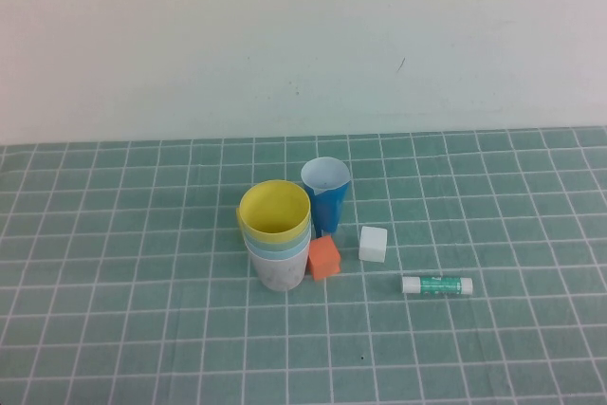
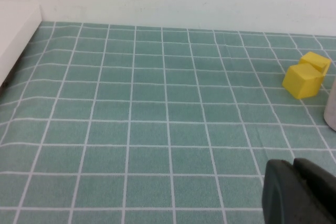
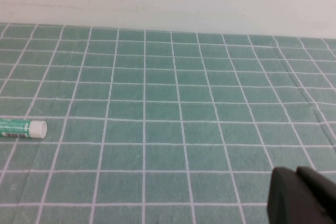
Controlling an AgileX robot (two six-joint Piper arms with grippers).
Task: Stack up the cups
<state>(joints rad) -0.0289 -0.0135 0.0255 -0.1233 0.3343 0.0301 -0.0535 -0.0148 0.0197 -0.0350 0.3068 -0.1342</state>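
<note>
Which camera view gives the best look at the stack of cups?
The high view: the stack of cups stands whole, yellow on top, beside the orange cube. The left wrist view catches only a grey sliver at its edge, past the left gripper. The right wrist view shows none, only the right gripper and the glue stick.

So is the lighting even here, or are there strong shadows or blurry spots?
High view: soft, even light, with only faint shadows beside the stacked cups and blue cup. Left wrist view: the left gripper is a dark blur. Right wrist view: the right gripper likewise.
</note>
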